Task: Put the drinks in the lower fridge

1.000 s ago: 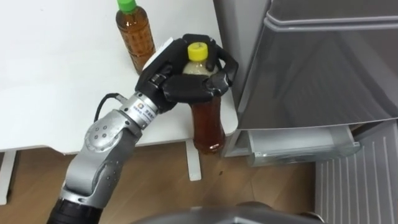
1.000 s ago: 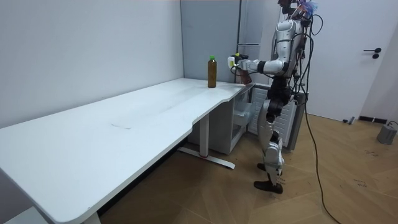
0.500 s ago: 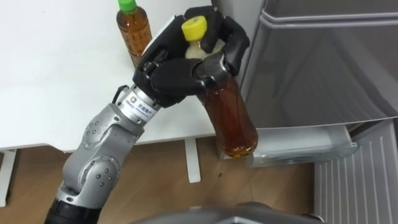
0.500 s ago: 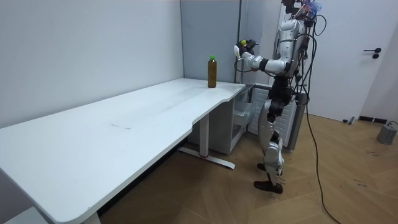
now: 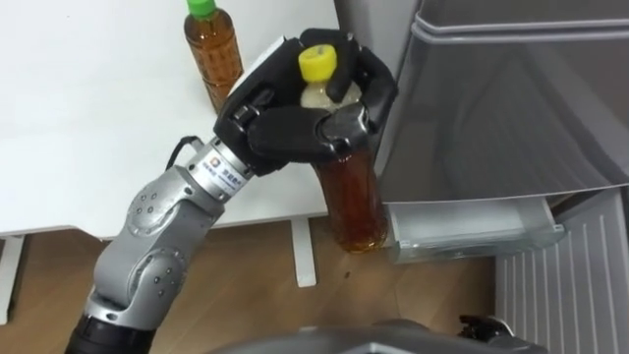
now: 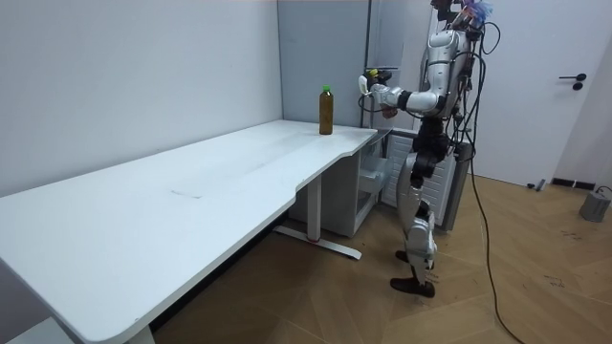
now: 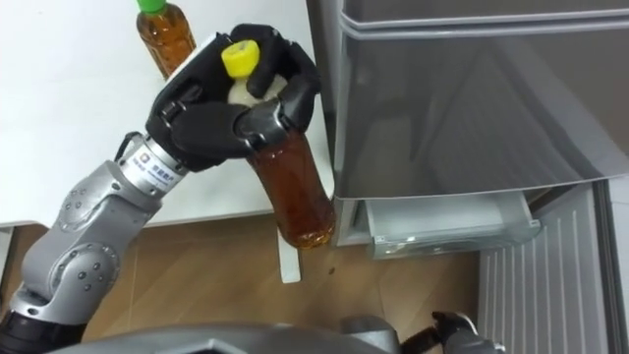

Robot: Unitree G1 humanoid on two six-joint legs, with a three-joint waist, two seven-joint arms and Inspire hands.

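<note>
Left robot hand curled round yellow-capped bottle, mid-frame; green-capped bottle on surface, upper left; neither in fridge yet.

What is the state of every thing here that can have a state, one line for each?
Yellow-capped tea bottle: capped, lifted in the air, tilted, held at its neck.
Left hand: shut on the yellow-capped tea bottle.
Green-capped tea bottle: capped, upright on the white table.
Upper fridge door: shut.
Lower fridge: open.
</note>
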